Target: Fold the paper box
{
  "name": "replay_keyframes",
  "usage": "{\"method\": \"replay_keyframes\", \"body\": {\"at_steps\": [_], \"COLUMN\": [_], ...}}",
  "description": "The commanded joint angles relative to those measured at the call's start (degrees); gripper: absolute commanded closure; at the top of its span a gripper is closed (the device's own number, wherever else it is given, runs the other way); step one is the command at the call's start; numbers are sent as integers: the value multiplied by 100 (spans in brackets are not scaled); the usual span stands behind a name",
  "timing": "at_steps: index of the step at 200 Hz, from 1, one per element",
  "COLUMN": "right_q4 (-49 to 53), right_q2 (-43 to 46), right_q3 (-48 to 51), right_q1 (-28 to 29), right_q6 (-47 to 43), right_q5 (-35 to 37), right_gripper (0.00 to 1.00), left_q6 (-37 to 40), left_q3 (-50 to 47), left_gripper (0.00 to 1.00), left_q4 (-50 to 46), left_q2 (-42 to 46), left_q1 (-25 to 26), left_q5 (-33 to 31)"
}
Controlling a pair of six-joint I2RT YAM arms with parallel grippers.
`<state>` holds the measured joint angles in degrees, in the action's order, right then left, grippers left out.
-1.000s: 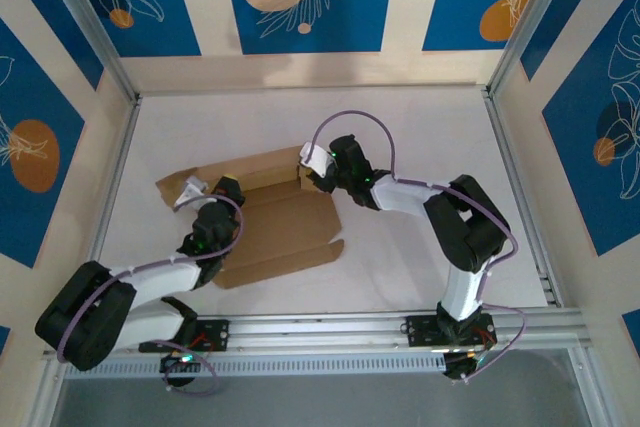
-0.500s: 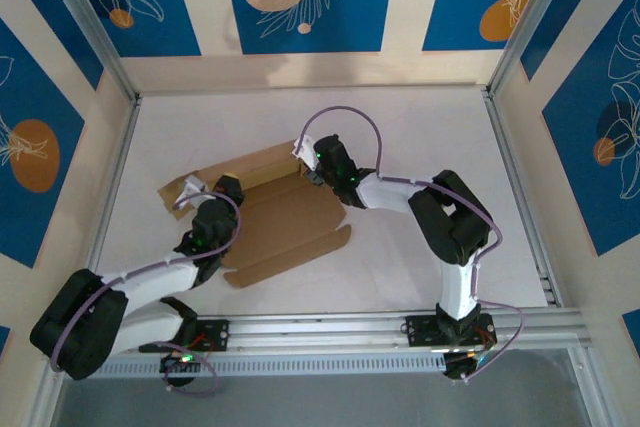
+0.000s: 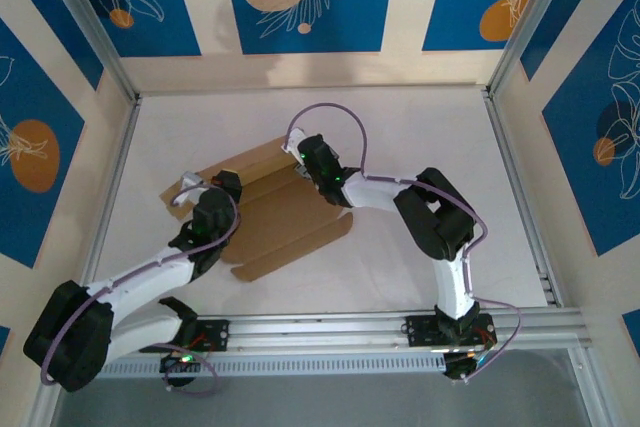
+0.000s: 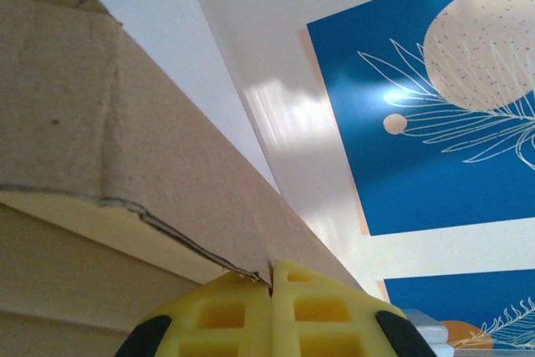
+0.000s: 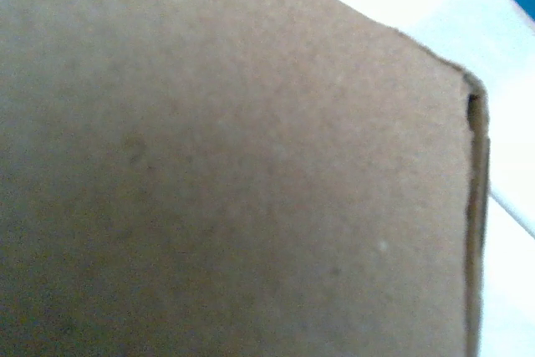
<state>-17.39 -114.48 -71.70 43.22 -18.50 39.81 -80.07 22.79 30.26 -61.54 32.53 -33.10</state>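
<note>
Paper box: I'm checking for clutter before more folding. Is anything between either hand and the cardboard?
Nothing visible does. The left hand pinches the paper box at its left end, and the right hand sits at its far right corner, with cardboard close against its camera.

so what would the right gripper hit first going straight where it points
The plain brown cardboard box sheet, right in front of the right gripper, very close, maybe touching; depth is unclear.
</note>
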Motion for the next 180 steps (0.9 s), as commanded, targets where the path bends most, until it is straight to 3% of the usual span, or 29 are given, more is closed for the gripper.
{"method": "replay_keyframes", "body": {"at_steps": [1,24,50,70,107,180], "right_q4": [82,129,226,54,-624,-1174], "right_q2": [-146,190,784,992,928,662], "right_q3": [-81,239,762,1058,1412,1569], "right_q1": [82,18,-218,-252,-297,-582], "right_q6": [-82,155,761,875,936,665], "right_q5": [509,-593,-1992,-2440,-2608,-2661], "right_gripper": [88,77,73,68,62,61], "left_q6": [-127,-217,-508,-580,-769,-1141], "left_q3": [299,243,325,458,470,402], "left_gripper": [100,100,100,100,100,100], "left_q4": [78,-96,-728,-1059,-1171,-1466], "left_q2": [150,231,467,573,573,687], "left_q1": [153,156,137,132,139,106], "left_q5": [150,61,88,143,178,407]}}
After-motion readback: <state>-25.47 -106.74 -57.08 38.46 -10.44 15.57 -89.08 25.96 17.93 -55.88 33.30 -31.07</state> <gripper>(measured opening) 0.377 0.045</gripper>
